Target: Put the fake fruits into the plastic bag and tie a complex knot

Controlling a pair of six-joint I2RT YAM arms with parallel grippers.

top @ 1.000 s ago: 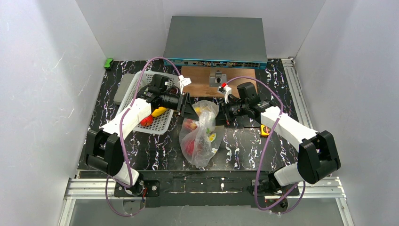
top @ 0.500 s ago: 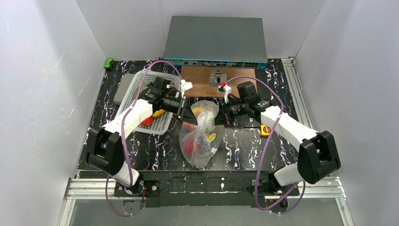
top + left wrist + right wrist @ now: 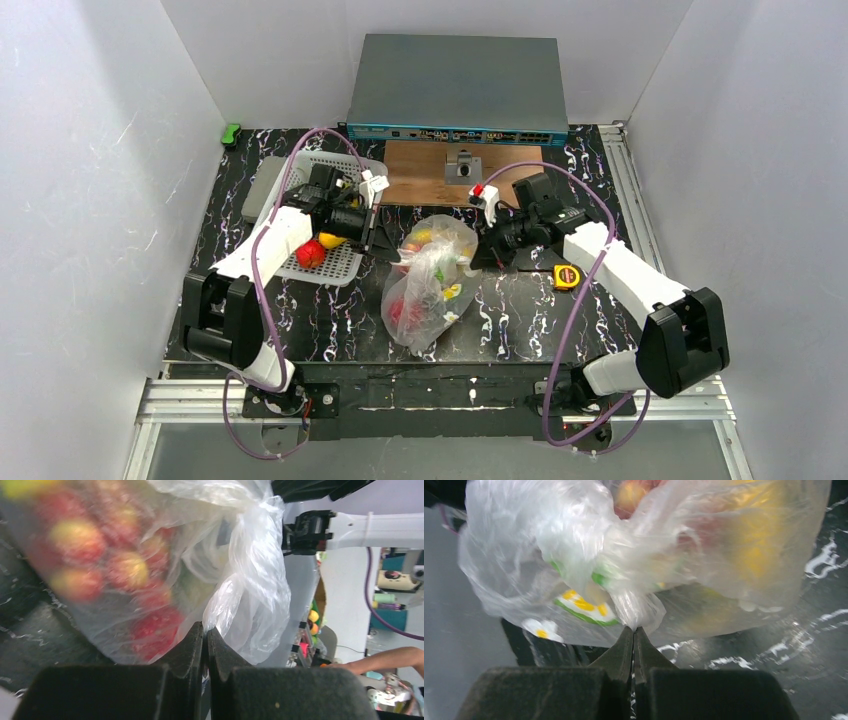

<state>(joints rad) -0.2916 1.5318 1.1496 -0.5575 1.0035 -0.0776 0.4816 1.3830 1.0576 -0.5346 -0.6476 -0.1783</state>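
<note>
Left end effector (image 3: pixel 205 628) and right end effector (image 3: pixel 634 630) each pinch the thin clear flower-printed plastic bag (image 3: pixel 436 262), loaded with glossy fake fruits (image 3: pixel 402 312). Tying seems begun; no finished knot shows.

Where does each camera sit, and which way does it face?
Top external: above, behind the bases, looking down; both arms, left gripper, right gripper show.
Left wrist: on the left arm, looking along its shut fingers at the plastic bag.
Right wrist: on the right arm, facing the bag over its shut fingers.
All share the bag of fake fruits.
</note>
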